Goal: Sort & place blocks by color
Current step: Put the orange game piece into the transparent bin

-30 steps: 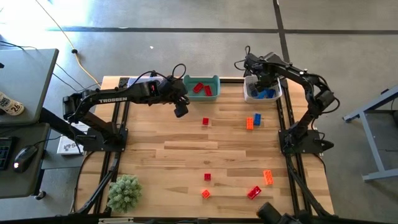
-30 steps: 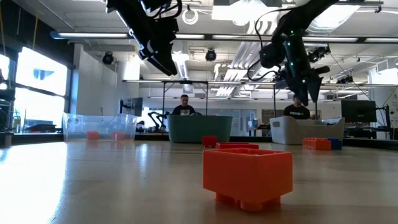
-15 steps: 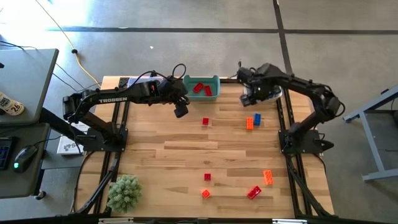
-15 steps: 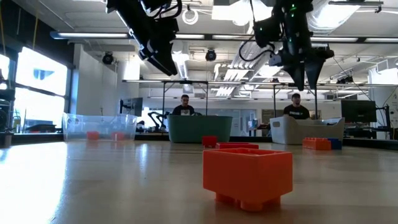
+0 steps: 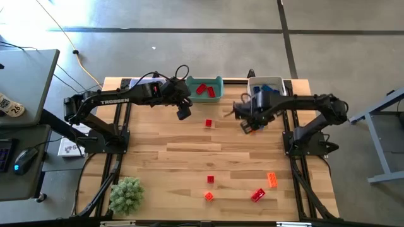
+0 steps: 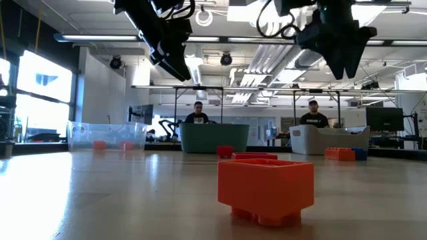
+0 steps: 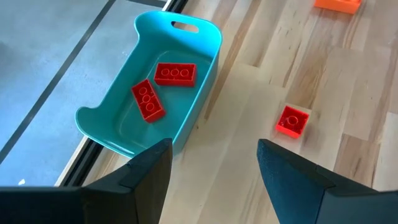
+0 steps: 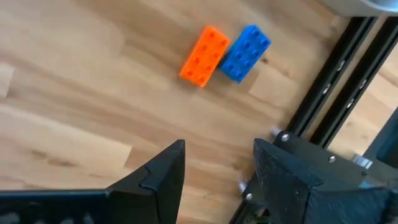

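Two red bricks lie in the teal bin at the far edge. Blue blocks lie in the white bin to its right. An orange brick and a blue brick lie side by side on the table. My right gripper hovers open above them, touching nothing. My left gripper hangs open in the air beside the teal bin, with a small red cube on the table to its right. More red and orange blocks lie near the near edge.
A fuzzy green plant sits at the near left corner. A clear bin holding orange pieces stands at the far left. A large orange block fills the low view's foreground. Black frame rails run close beside the blue brick. People sit in the room beyond.
My right gripper has left the space above the white bin and swung toward the table's left and near side, ending over the orange and blue bricks. The blocks lie where they were.
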### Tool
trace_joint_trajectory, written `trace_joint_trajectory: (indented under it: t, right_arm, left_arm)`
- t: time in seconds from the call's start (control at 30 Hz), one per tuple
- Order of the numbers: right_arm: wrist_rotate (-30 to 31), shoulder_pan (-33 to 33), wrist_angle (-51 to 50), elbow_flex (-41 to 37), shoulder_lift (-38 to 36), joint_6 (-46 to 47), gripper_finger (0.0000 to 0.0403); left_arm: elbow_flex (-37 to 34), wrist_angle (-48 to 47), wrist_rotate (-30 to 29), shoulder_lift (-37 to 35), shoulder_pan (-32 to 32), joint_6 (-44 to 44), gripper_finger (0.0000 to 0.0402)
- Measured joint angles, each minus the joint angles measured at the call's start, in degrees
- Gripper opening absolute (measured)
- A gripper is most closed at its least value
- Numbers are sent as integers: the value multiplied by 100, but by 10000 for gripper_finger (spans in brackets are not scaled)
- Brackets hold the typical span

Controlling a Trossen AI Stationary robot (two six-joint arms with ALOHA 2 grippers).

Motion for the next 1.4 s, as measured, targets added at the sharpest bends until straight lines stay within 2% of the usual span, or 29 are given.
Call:
trace_joint_trajectory:
  t: [0.3,0.6,0.8,1.0,1.23,1.4]
  right_arm:
    - [606,1507,-20,0,2,1600,176]
    - [994,2017,15,-169,-66,2222,176]
    - [328,2272,47,-1172,-750,3127,176]
    - [-51,2740,610,-1580,-1323,4130,176]
    - [-673,3295,1293,-1845,-1363,4714,177]
    - [-844,3745,1859,-2142,-1356,5134,194]
  left_arm:
    - [0,0,-4,0,0,2,223]
    - [0,2,-4,0,0,2,223]
    - [0,-1,-10,0,0,0,223]
    - [0,2,-15,0,0,-2,223]
    - [0,4,-24,0,0,-156,223]
    - [0,4,-26,0,0,-362,223]
